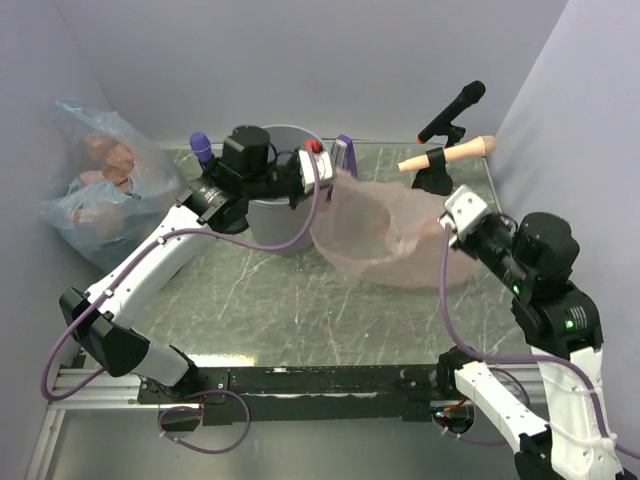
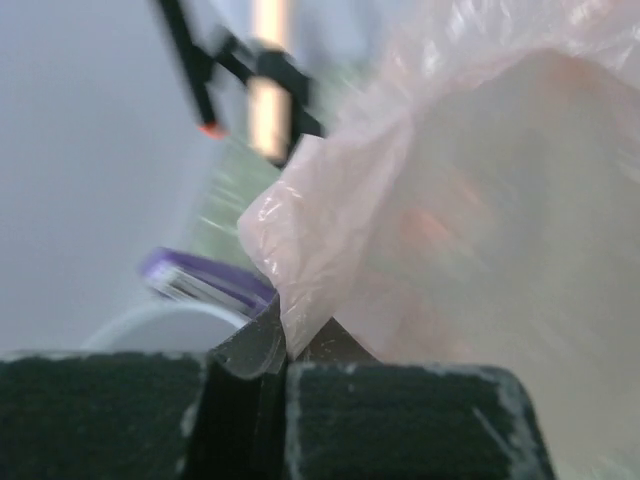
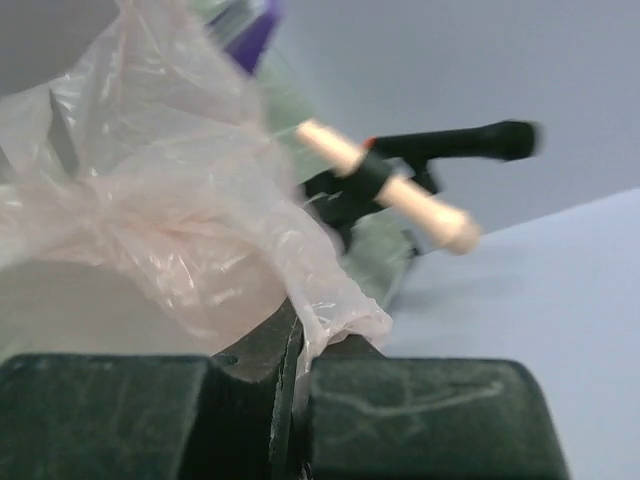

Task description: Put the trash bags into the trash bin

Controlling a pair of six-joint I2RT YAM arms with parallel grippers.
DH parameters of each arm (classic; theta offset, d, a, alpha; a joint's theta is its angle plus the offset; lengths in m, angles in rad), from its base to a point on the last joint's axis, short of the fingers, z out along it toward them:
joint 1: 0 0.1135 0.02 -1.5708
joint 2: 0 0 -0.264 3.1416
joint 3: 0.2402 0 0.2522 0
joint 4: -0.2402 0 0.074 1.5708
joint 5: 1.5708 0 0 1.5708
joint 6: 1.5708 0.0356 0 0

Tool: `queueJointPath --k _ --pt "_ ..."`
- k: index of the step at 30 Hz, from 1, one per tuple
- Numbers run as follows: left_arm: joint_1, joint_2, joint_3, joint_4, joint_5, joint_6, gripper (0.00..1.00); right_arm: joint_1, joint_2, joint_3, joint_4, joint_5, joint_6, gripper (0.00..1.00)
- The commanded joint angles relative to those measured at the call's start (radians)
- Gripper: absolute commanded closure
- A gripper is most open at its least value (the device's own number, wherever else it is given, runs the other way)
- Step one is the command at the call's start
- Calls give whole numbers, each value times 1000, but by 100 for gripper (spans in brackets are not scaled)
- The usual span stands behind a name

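A pale pink trash bag (image 1: 380, 235) hangs open between my two grippers, right of the round grey trash bin (image 1: 275, 215). My left gripper (image 1: 318, 172) is shut on the bag's left edge (image 2: 300, 290), above the bin's right rim. My right gripper (image 1: 447, 215) is shut on the bag's right edge (image 3: 320, 300). The bin's pale rim (image 2: 160, 325) shows at the lower left of the left wrist view. A second, bluish clear bag (image 1: 100, 185) holding pinkish stuff lies at the far left against the wall.
A small purple box (image 1: 344, 152) stands right of the bin; it also shows in the left wrist view (image 2: 205, 280). A black microphone (image 1: 455, 108) and a tan microphone (image 1: 450, 155) stand on separate small stands at the back right. A purple-capped item (image 1: 200, 148) sits left of the bin. Walls close in on both sides.
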Motion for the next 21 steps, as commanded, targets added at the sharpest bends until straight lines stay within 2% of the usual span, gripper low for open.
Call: queueJointPath --k 1,5,8,11,14,16,18,21 --pt "2 58 117 248 -114 -189 99 -12 110 9 323 178 45 100" --pt "4 202 359 346 -299 -285 99 -28 281 84 545 358 -36 100" --pt "5 326 621 381 -428 -282 99 -57 440 326 621 380 -35 100" --pt "8 365 754 553 -524 -224 99 -59 548 593 647 299 -59 100" --pt "2 301 711 839 -544 -127 99 -59 554 803 676 103 -70 100" --pt "-9 249 642 990 -504 -73 99 -58 478 752 833 -49 -27 100" --pt "-35 207 616 1049 -450 17 99 -47 381 637 1017 -157 -48 100" --pt "-78 164 503 1171 -461 189 99 22 271 464 1000 -168 -183 100"
